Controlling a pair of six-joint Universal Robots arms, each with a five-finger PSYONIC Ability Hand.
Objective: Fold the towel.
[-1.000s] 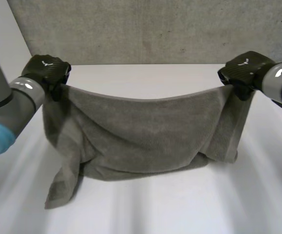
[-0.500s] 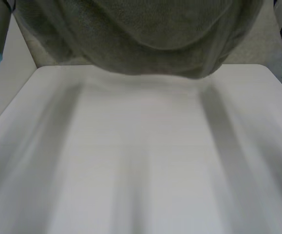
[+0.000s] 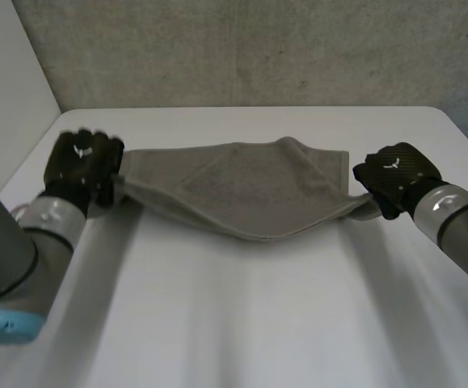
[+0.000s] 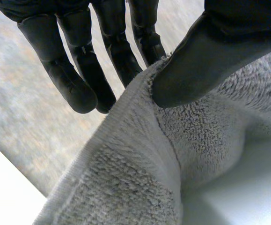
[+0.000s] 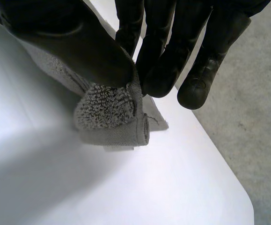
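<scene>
Towel spans the white desk crosswise, its long axis running straight from the left robot hand to the right robot hand, each pinching an end corner between thumb and fingers, so neither is nearer and its middle sags toward the robot.

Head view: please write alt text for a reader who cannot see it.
A grey towel is held stretched between the robot's two black hands, the left hand at one end and the right hand at the other, low over a white table. Its middle sags toward the table; a grey wall stands behind.
</scene>
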